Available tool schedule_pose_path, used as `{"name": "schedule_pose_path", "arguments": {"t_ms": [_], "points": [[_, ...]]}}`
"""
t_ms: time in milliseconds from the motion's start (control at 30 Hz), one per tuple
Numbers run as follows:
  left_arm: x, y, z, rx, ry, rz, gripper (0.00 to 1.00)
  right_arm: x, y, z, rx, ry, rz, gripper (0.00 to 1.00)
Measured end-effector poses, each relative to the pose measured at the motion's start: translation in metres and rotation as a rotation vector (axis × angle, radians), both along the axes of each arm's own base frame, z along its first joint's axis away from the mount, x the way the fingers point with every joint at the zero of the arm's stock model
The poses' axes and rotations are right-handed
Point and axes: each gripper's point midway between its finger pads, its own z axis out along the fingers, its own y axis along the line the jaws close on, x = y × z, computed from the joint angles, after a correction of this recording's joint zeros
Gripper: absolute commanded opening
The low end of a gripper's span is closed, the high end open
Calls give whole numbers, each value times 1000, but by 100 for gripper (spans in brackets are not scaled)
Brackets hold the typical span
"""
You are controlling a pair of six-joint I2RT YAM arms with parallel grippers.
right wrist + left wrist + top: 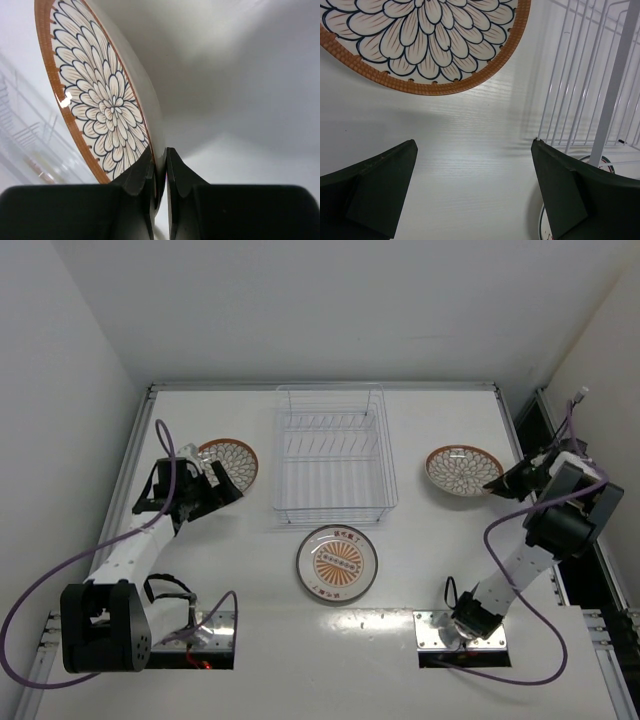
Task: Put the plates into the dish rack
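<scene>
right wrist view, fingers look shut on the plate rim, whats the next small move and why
Probably a small lift. The right gripper has its fingers pinched on the rim of the brown-rimmed plate, which the top view shows out at the right, apart from the dish rack in the middle. Raising it clear of the table first should let it swing over without dragging.

L wrist cam: left plate (420, 30) cut off top & left; rack (615, 75) runs off right edge; sunburst plate (607, 166) a sliver behind a finger (565, 195) of left gripper (474, 144). R wrist cam: right plate (100, 100) cropped at top, lower rim hidden in right gripper (160, 165); rack blurred. Top cam: left plate partly behind gripper.
</scene>
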Motion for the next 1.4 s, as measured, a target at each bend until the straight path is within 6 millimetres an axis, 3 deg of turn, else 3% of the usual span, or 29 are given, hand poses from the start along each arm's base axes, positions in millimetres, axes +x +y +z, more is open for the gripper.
{"name": "schedule_pose_path", "arguments": {"t_ms": [167, 300, 400, 467, 600, 667, 767, 900, 1033, 1400], "points": [[-1, -2, -6, -1, 21, -8, 97, 7, -13, 60, -229, -24, -38, 0], [-2, -11, -7, -2, 24, -38, 97, 45, 5, 137, -419, -156, -15, 0], [-2, -14, -7, -3, 25, -49, 97, 75, 42, 194, -533, -269, 33, 0], [-2, -15, -7, -3, 25, -51, 97, 93, 78, 226, -600, -344, 83, 0], [-3, -15, -7, -3, 24, -53, 97, 108, 159, 261, -690, -409, 212, 0], [-3, -16, -7, -3, 25, -53, 97, 117, 191, 266, -731, -412, 278, 0], [-3, -16, -7, -3, 25, -55, 97, 132, 215, 257, -802, -371, 323, 0], [-3, -18, -7, -2, 25, -60, 97, 147, 212, 223, -917, -263, 337, 0], [-3, -18, -8, -2, 26, -60, 97, 147, 200, 195, -1009, -155, 343, 0], [-4, -20, -9, -1, 32, -69, 97, 145, 244, 195, -1171, -181, 409, 0]]}}
